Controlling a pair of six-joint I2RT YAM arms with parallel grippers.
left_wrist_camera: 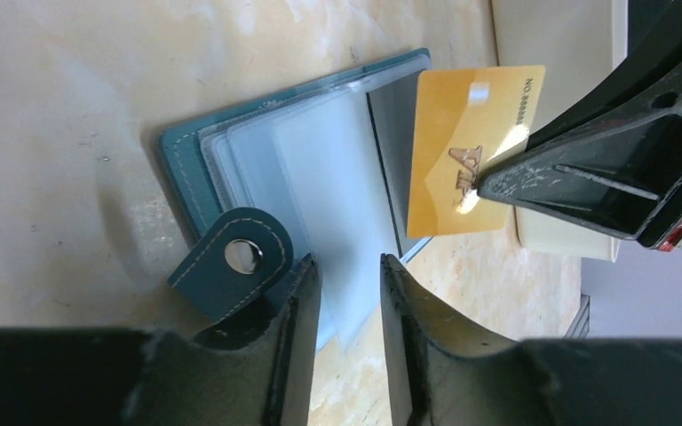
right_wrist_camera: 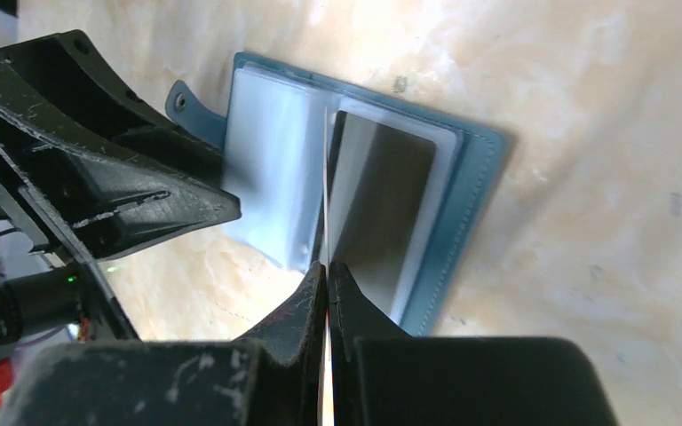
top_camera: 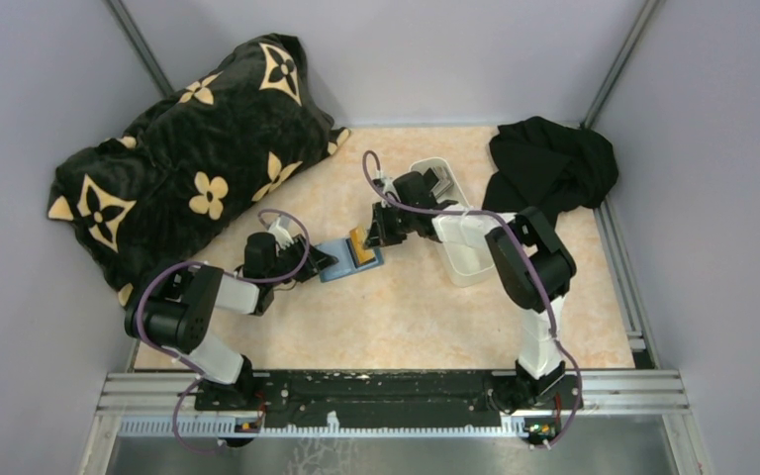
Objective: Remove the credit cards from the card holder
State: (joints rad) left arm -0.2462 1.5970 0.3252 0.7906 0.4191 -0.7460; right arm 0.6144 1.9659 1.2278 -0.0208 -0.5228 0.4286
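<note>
The teal-blue card holder [top_camera: 341, 265] lies open on the table, its clear sleeves [left_wrist_camera: 320, 177] showing. My right gripper [top_camera: 371, 237] is shut on the tan-gold credit card [left_wrist_camera: 462, 151] and holds it on edge just above the holder's right half. In the right wrist view the card [right_wrist_camera: 326, 195] is a thin line between the shut fingers [right_wrist_camera: 329, 266]. A dark grey card [right_wrist_camera: 382, 204] sits in a sleeve of the holder [right_wrist_camera: 475, 204]. My left gripper [left_wrist_camera: 346, 284] is narrowly open, its tips over the holder's near edge beside the snap strap [left_wrist_camera: 235, 257].
A long white tray [top_camera: 460, 237] lies right of the holder, under the right arm. A black cloth [top_camera: 549, 163] is at the back right. A large black flowered pillow [top_camera: 198, 168] fills the back left. Walls close in both sides.
</note>
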